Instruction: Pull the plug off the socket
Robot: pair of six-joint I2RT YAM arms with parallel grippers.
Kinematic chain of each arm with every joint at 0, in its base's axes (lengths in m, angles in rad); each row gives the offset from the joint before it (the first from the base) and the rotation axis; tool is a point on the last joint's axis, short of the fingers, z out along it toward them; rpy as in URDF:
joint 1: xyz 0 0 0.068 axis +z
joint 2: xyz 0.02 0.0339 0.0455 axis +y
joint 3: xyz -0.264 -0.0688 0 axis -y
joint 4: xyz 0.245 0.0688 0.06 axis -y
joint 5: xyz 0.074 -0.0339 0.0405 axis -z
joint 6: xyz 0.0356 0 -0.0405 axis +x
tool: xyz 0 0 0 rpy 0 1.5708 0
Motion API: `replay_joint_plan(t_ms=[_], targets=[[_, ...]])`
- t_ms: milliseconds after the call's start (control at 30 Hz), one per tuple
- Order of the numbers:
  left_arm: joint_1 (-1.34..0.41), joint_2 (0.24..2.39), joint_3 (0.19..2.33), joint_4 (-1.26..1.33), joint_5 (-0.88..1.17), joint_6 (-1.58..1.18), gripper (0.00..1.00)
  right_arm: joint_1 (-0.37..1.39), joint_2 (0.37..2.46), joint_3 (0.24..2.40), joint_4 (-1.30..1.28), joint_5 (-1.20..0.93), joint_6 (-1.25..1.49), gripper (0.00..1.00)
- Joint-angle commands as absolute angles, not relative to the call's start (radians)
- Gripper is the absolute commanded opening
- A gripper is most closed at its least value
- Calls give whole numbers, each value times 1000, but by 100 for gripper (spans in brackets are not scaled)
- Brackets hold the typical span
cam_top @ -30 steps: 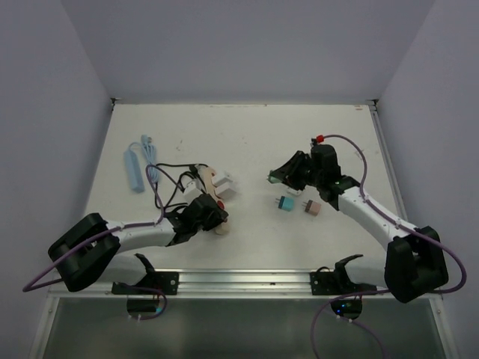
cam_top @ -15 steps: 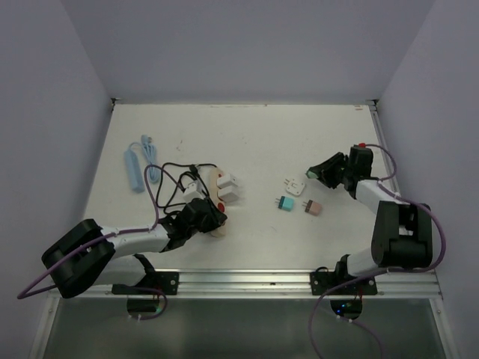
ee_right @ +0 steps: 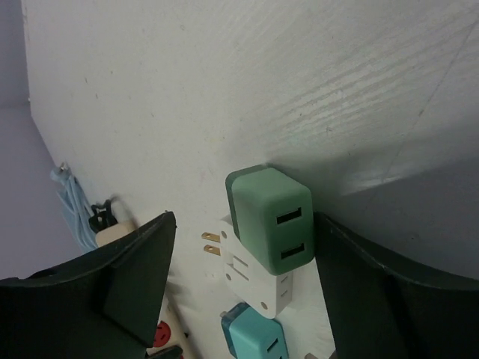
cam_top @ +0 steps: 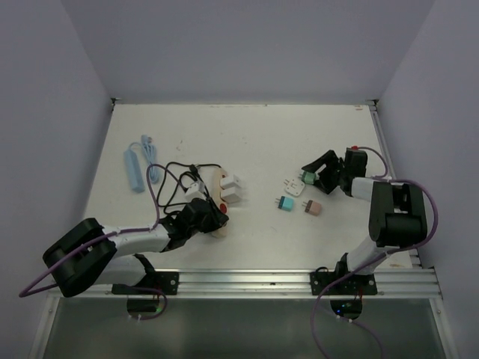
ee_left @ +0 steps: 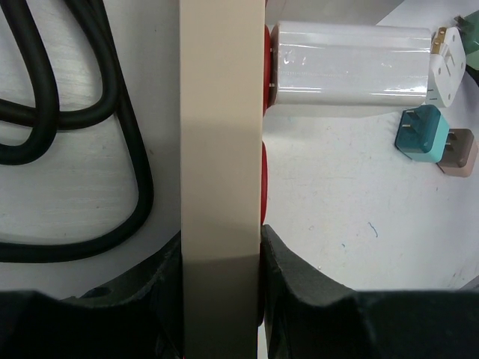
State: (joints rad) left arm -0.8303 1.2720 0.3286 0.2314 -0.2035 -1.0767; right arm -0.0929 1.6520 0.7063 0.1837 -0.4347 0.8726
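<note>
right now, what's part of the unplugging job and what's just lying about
Job: beige power strip, white plug in it, left fingers clamping it.
Lying about: blue power strip, green plug, loose white plug, teal plug, pink plug.

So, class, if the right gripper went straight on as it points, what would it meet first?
Most likely the green adapter, lying just ahead between its open fingers; the white adapter lies beyond.

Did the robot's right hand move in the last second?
Yes. The right hand has drawn back to the right: a second ago it hovered just beyond the teal plug; now it sits well right of it, by the white plug.
</note>
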Motion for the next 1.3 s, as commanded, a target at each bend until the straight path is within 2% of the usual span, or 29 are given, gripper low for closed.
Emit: replay_joint_plan(t_ms=[0,67,167,300,400,500,600,733,1267], targets=[[-831,1312,293,193,-156,-1026,0,-101,1608,693,161,-398,828,78],[-831,1313,295,196,-149,-1026,0,-101,1559,693,83,-364,799,85],[-830,1313,291,204,-138,-1023,0,-103,1473,693,-27,-290,763,89],[-830,1315,288,216,-132,-1022,0,-101,1330,666,-94,-259,742,90],[-831,1327,290,221,-124,-1023,0,-88,1244,637,-81,-354,759,90],[-831,1344,295,238,-114,-1023,0,-14,1174,627,-101,-379,765,90],[-831,1354,296,247,-101,-1023,0,130,1128,620,-74,-364,785,91],[-831,1353,293,247,-92,-1028,0,302,1153,626,-6,-364,840,99],[-836,1327,279,252,-89,-1034,0,612,1446,775,120,-239,971,99]])
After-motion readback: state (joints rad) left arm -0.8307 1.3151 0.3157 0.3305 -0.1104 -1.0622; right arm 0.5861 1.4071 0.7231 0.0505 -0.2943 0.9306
